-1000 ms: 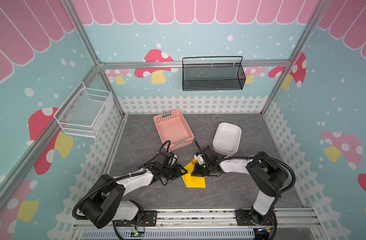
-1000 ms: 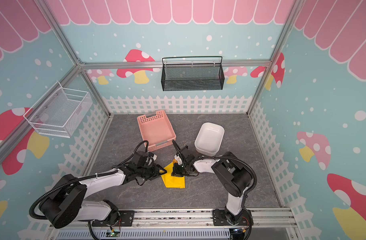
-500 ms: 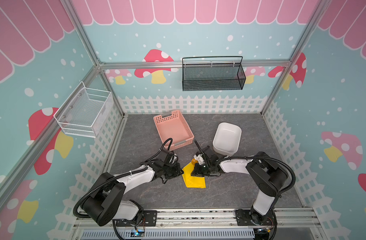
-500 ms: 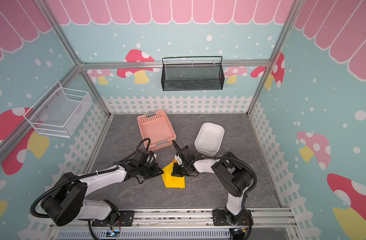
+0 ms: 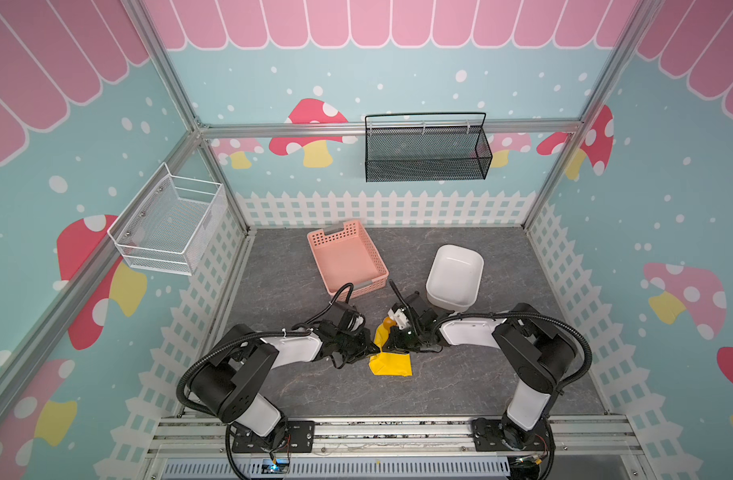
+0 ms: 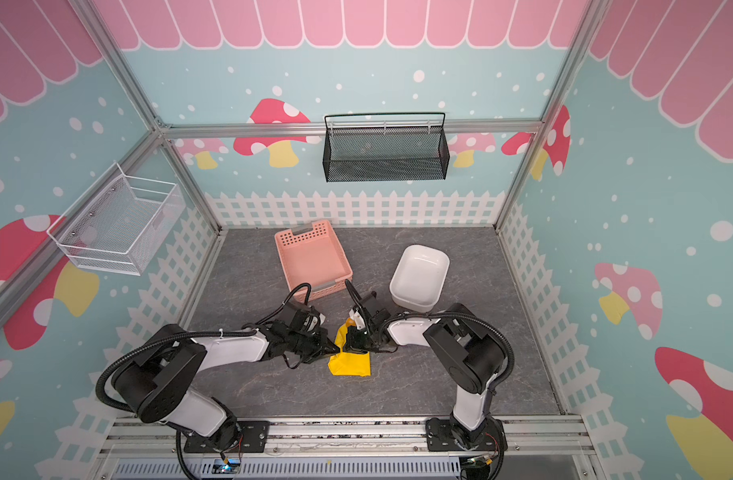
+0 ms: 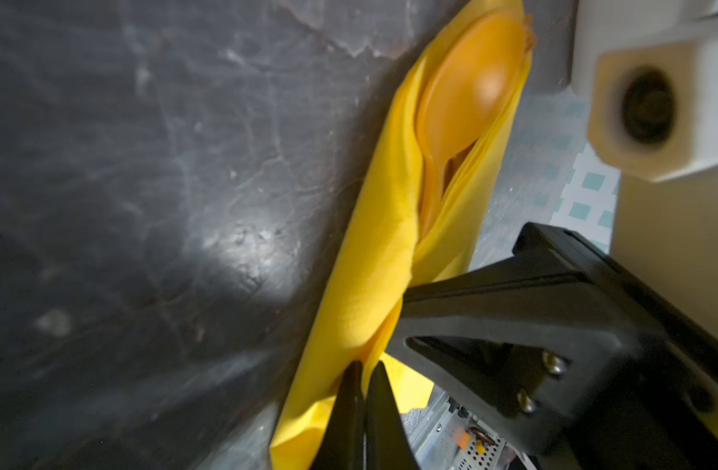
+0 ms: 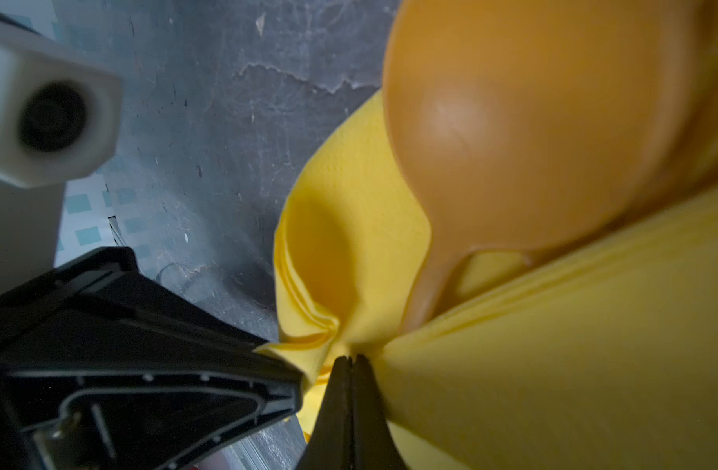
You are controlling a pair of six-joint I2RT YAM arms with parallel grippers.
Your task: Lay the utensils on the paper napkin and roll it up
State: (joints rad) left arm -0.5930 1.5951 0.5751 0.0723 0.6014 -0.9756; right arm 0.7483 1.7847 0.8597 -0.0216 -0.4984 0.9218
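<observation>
Plainly, the left gripper (image 7: 360, 382) has its jaws pressed together with no gap showing, and a gathered fold of the paper napkin (image 7: 373, 260) is nipped between their tips. The right gripper (image 8: 351, 362) is likewise closed tight, its tips meeting on a bunched pleat of the same yellow sheet. The two sets of tips sit just beside each other, coming in from opposite sides, partway along the sheet's length. The napkin lies on the grey table (image 5: 460, 374) between the two arms, nearer the front than the pink basket (image 5: 346, 257) and the white tub (image 5: 454, 272), and apart from both. It is not flat: its sides are drawn up and folded loosely over an orange spoon (image 7: 463, 89). The spoon's round bowl pokes bare out of the far end, while its handle disappears into the yellow folds. In both top views the near end spreads out as a crumpled flap on the table
</observation>
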